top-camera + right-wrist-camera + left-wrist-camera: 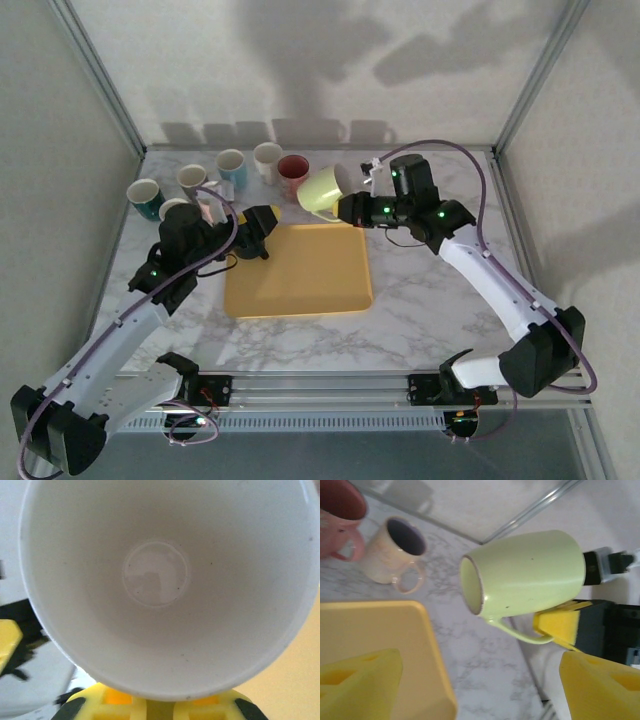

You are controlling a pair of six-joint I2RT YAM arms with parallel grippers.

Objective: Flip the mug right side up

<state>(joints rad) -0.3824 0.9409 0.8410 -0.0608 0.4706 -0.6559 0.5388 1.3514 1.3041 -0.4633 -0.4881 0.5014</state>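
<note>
A yellow tray [300, 270] lies flat on the marbled desk [430, 300]. Beyond the tray's far left corner a loose row of upright mugs stands: a teal mug [145, 198], a pale mug [192, 180], a light blue mug [232, 165], a white mug [267, 160] and a red mug [293, 172] (the one nearest the tray).

left pincer [262, 232] spread wide; right pincer [342, 208] clamped on the mug [320, 188], arm reaching inward.
</note>
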